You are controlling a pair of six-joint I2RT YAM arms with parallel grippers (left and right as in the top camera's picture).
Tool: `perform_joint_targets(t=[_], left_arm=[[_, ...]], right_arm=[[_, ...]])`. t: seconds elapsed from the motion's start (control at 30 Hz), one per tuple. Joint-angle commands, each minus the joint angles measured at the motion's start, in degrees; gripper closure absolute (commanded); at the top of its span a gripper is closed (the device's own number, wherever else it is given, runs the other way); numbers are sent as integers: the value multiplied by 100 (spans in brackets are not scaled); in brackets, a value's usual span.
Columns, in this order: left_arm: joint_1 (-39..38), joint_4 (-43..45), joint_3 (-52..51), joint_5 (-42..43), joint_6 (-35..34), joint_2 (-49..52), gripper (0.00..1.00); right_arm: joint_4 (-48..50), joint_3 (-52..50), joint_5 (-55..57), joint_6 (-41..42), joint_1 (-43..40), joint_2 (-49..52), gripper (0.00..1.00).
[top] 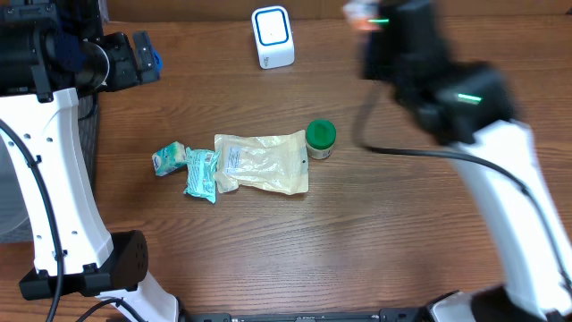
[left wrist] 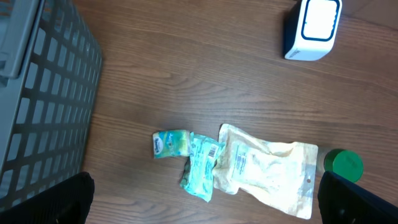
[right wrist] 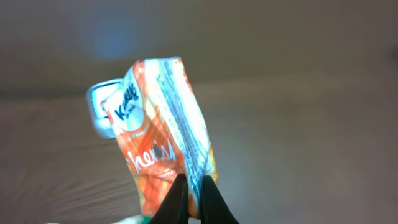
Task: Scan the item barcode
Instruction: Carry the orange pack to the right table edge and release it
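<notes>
Pinching only the bottom seam of the orange-and-white crinkled plastic snack packet (right wrist: pixel 161 124), my right gripper (right wrist: pixel 193 194) has its jaws clamped tight on a thin fold of film. That is the weak point: I judge the packet could slide out or twist round the pinch if I swing it quickly. The packet stands up above my fingertips, leaning a little, in the air. The white box scanner with the blue-ringed window (right wrist: pixel 101 107) lies beyond it, partly hidden behind it. The film is creased and shiny, so glare or a wrinkle could spoil the read. I see printed lettering and fine print along the side seam, but cannot tell where the barcode is. My left gripper (top: pixel 134 55) hangs wide open, empty.
</notes>
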Motion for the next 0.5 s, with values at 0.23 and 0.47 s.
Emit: perform_joint_targets(t=[0.23,0.47], left_arm=[[0,-7,55,-37,96,20,0],[0,-7,55,-37,96,20,0]], right_arm=[[-1228,-428,-1838,1687,-2865,76,96],[-387,-1897,-2848,1132,-3781,133,96]])
